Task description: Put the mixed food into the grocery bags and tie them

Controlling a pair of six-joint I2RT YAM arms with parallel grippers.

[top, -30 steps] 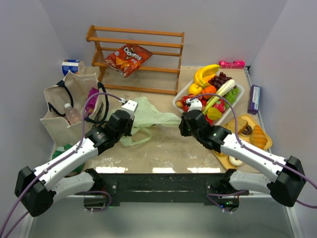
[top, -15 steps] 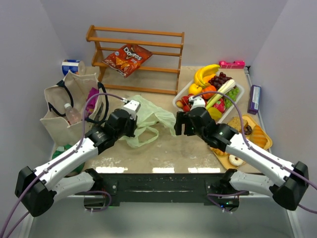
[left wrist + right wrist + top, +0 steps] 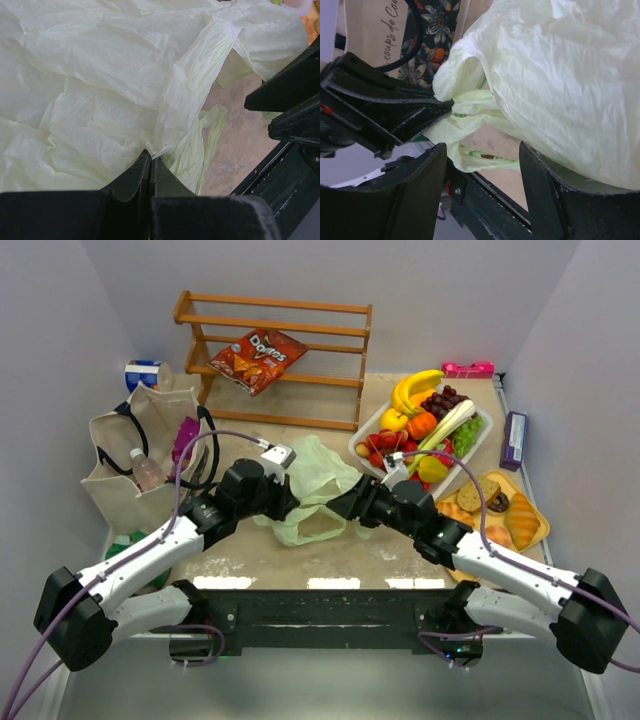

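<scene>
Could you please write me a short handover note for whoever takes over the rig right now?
Left gripper: shut, pinching the green plastic bag at mid-table.
Right gripper: open, facing the bag's bunched edge, not gripping.
Tote, far left: holds a water bottle and a purple packet.
Done: those two items packed.
Left to do: fruit in the white tray, chips on the rack, tying both bags.

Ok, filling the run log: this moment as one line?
left gripper: shut on green bag | right gripper: open, facing the bag
</scene>
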